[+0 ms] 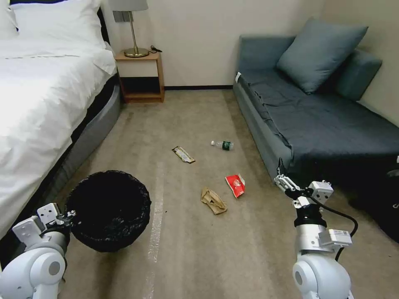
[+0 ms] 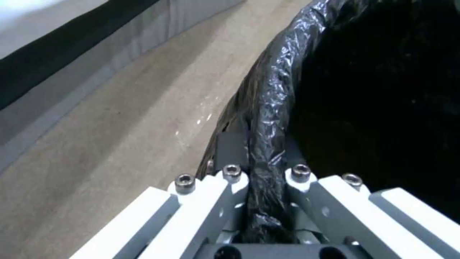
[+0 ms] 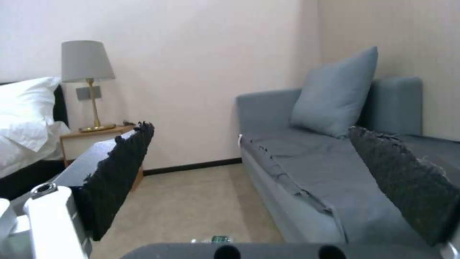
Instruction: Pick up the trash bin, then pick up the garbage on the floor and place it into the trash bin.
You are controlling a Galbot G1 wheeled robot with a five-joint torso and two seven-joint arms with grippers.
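Observation:
The trash bin (image 1: 109, 209), round and lined with a crinkly black bag, hangs at the lower left beside the bed. My left gripper (image 1: 66, 218) is shut on its left rim; the left wrist view shows the fingers (image 2: 232, 174) clamping the bag-covered rim of the trash bin (image 2: 273, 90). The garbage lies on the carpet ahead: a red wrapper (image 1: 235, 185), a tan paper bag (image 1: 213, 200), a small clear bottle (image 1: 223, 145) and a flat brown-yellow wrapper (image 1: 183, 154). My right gripper (image 1: 282, 180) is open above the floor by the sofa's corner, right of the red wrapper, with its pads (image 3: 120, 169) wide apart and nothing between them.
A white bed (image 1: 37, 95) runs along the left. A wooden nightstand (image 1: 141, 77) with a lamp stands at the back wall. A blue-grey sofa (image 1: 316, 120) with a cushion fills the right. A dark object (image 1: 390, 199) sits at the right edge.

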